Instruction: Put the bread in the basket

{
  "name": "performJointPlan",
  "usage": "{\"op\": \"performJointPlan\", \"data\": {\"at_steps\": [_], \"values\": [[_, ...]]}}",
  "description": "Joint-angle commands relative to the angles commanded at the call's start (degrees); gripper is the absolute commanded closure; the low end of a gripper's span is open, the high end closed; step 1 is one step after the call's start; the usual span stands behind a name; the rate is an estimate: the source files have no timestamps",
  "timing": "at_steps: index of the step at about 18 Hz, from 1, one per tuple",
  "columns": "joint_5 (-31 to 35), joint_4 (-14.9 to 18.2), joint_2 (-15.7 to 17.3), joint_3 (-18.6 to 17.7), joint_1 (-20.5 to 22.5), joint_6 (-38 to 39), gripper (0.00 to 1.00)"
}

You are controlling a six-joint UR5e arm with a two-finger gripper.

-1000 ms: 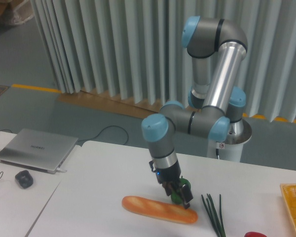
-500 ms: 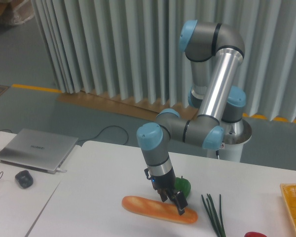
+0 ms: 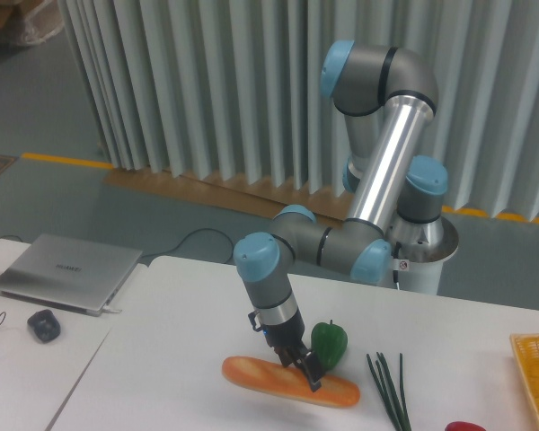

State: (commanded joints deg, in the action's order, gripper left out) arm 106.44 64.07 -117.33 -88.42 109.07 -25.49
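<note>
Bread [image 3: 289,382], long golden round-ended loaf, lies under dark pincer [image 3: 307,373].

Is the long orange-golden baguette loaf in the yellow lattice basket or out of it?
Out. The long orange-golden baguette loaf lies flat on the white table, well left of the yellow lattice basket at the right edge, with the gripper at its middle.

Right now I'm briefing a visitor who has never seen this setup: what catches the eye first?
The silver arm with blue joints, folded down over the white table. Its gripper sits over the middle of the bread. A green pepper stands just behind, and the basket pokes in at the right edge.
</note>
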Motion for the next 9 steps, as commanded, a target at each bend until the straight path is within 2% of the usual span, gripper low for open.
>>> {"op": "performJointPlan", "data": {"at_steps": [5, 9], "values": [[0.0, -1.6, -2.2, -0.2, -0.3, 0.1, 0.00], [0.2, -1.8, -3.5, -0.2, -2.1, 0.8, 0.00]]}}
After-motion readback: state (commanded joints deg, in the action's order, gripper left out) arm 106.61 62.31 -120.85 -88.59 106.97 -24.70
